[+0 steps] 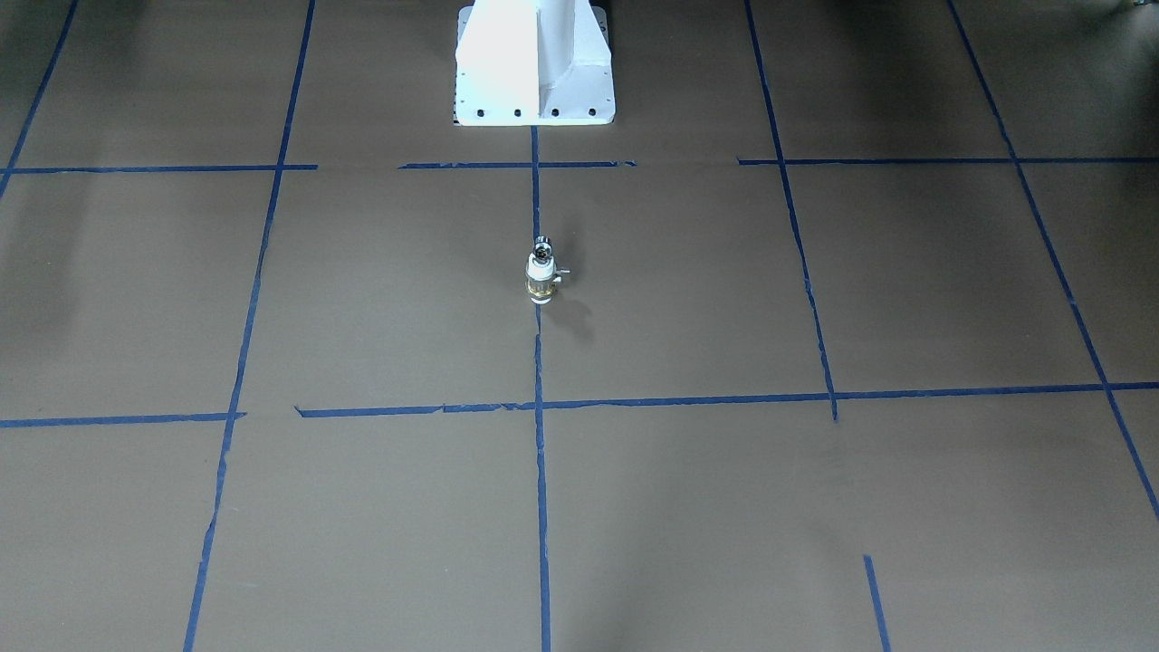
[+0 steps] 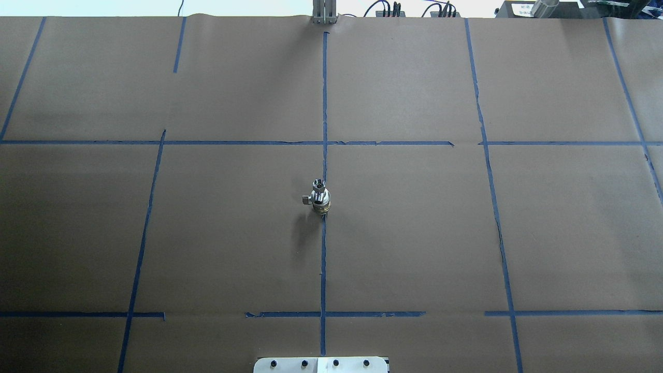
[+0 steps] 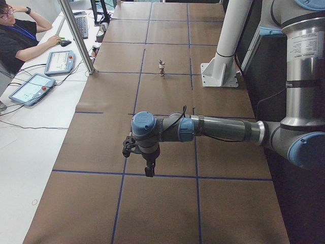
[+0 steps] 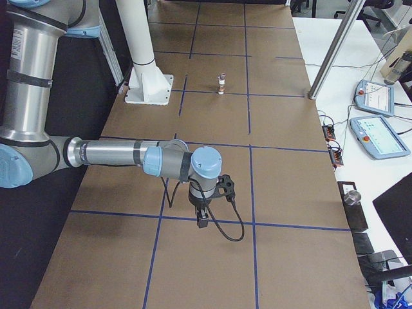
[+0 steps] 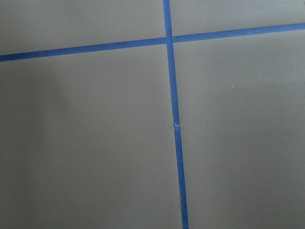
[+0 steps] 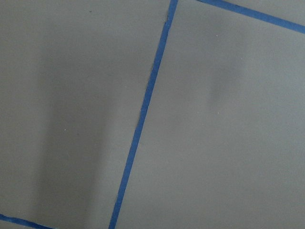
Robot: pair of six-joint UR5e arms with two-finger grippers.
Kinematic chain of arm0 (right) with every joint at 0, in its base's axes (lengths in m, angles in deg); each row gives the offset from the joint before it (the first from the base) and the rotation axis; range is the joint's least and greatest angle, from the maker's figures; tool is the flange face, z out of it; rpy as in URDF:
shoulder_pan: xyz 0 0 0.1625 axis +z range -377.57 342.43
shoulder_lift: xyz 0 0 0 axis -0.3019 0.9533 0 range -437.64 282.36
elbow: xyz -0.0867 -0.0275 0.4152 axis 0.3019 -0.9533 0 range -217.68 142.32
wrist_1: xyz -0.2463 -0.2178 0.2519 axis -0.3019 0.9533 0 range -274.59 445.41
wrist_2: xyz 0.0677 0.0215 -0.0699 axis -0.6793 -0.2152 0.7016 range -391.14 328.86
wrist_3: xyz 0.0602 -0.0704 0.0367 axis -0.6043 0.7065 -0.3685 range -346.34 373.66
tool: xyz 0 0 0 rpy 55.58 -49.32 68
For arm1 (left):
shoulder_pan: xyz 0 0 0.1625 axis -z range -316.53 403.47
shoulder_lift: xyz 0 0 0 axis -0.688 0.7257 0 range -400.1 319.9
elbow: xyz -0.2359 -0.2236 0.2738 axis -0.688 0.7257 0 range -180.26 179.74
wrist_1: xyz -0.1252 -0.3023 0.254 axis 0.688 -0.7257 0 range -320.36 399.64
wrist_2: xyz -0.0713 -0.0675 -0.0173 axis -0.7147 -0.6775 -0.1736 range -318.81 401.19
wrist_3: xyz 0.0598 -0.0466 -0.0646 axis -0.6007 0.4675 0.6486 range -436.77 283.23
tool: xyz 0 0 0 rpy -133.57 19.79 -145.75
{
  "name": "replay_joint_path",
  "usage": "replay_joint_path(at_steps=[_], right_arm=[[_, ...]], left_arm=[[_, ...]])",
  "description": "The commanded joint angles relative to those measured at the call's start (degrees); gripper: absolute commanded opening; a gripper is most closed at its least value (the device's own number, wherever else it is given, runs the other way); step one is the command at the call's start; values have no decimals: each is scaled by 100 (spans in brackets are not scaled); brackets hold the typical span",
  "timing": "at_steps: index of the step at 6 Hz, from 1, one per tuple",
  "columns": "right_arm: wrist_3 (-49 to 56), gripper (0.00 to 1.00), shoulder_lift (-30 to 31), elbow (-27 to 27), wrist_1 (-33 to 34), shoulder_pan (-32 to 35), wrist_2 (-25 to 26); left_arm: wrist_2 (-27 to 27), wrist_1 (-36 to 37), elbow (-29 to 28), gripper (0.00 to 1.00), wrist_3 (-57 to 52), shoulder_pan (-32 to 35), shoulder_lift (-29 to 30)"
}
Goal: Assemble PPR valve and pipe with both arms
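The PPR valve (image 1: 541,281), white with a brass band and a small side stub, stands upright on the centre blue tape line. The chrome pipe (image 1: 542,244) sits on top of it. They also show in the overhead view, valve (image 2: 321,203) and pipe (image 2: 318,184). My left gripper (image 3: 149,173) hangs over the table's near end in the exterior left view, far from the valve (image 3: 162,68). My right gripper (image 4: 202,223) hangs likewise in the exterior right view, far from the valve (image 4: 221,84). I cannot tell whether either is open or shut. Both wrist views show only brown paper and blue tape.
The white robot pedestal (image 1: 534,63) stands at the table's edge behind the valve. A metal post (image 3: 76,35) rises at the far side. An operator (image 3: 20,35) and teach pendants (image 4: 380,135) are beyond the table on the white bench.
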Motion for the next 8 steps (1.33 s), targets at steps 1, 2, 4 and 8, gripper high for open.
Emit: replay_joint_path(at_steps=[1, 2, 4, 8], right_arm=[[-42, 100, -6, 2, -6, -6, -74], [-42, 100, -5, -7, -6, -6, -74], [-42, 100, 21, -7, -6, -6, -127], [-16, 100, 21, -7, -41, -6, -127]], left_arm=[[-10, 22, -18, 100, 16, -7, -58], [68, 57, 17, 100, 8, -15, -101], [60, 75, -9, 100, -1, -24, -154], [60, 75, -193, 100, 8, -42, -190]])
